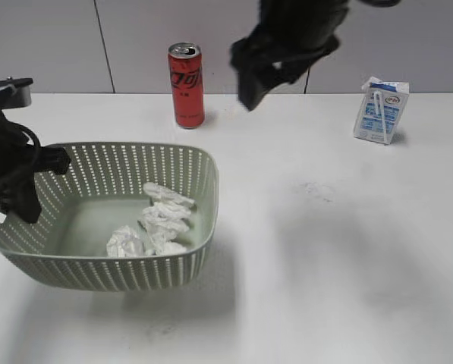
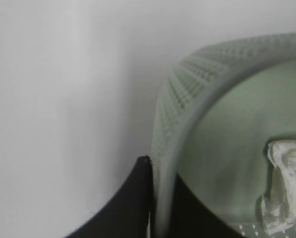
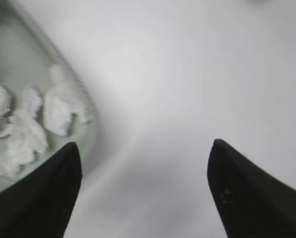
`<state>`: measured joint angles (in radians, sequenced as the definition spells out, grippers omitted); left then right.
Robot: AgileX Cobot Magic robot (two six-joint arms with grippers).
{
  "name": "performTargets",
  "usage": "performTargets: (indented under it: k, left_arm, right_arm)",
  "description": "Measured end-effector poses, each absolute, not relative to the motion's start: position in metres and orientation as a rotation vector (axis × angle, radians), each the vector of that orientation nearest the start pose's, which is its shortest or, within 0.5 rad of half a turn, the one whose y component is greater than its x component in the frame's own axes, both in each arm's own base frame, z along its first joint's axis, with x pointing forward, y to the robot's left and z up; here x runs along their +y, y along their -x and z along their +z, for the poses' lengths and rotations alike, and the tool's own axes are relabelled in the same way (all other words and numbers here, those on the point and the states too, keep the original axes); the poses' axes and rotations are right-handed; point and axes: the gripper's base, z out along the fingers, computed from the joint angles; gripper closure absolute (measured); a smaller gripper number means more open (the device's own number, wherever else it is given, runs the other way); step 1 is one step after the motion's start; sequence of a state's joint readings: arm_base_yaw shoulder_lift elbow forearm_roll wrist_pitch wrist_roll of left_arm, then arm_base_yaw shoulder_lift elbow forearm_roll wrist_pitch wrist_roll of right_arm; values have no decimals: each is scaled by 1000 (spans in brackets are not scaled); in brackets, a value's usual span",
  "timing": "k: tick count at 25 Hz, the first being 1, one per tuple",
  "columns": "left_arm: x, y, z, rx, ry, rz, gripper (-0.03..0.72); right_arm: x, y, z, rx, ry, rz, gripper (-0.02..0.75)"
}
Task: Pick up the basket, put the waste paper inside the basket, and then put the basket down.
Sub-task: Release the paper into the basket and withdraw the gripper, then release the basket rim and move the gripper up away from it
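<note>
The basket [image 1: 173, 273], pale sage-green with slotted sides and rounded corners, sits tilted, its left end raised higher than its right. The waste paper [image 1: 156, 224], several crumpled white wads, lies inside toward the basket's right end.

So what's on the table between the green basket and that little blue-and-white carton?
Nothing: in the exterior view, only bare white table separates the basket from the carton.
</note>
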<state>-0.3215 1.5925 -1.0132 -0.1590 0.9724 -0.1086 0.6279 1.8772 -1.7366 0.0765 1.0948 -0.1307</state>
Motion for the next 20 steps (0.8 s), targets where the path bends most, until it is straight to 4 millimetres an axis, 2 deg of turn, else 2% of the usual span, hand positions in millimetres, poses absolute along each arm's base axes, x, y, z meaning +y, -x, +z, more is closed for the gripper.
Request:
performTargets:
  k: [2,6,8,10,14,18,20]
  left_arm:
    - [-104,-274,223,3029,-197,-253,683]
    - [-112,-292,234,3007,-190,-291,683]
    - [-119,-303,236,2992,-199,-304,683]
    - [-128,-312,235,2990,-219,-313,683]
    - [-154,-333,230,2995,-264,-342,683]
    - [-179,-359,220,2998,-235,-356,683]
    - [-186,-370,214,3010,-201,-358,683]
  right_arm:
    - [214,-346,310,2633,884,210,145]
    - [136,-380,309,2741,614,145,145]
    - [104,-388,311,2765,489,142,145]
    - [78,-387,314,2775,384,162,145]
    - [54,-362,328,2773,303,159,145]
    - [46,-310,337,2781,296,158,146]
    - [42,-277,339,2781,291,164,146]
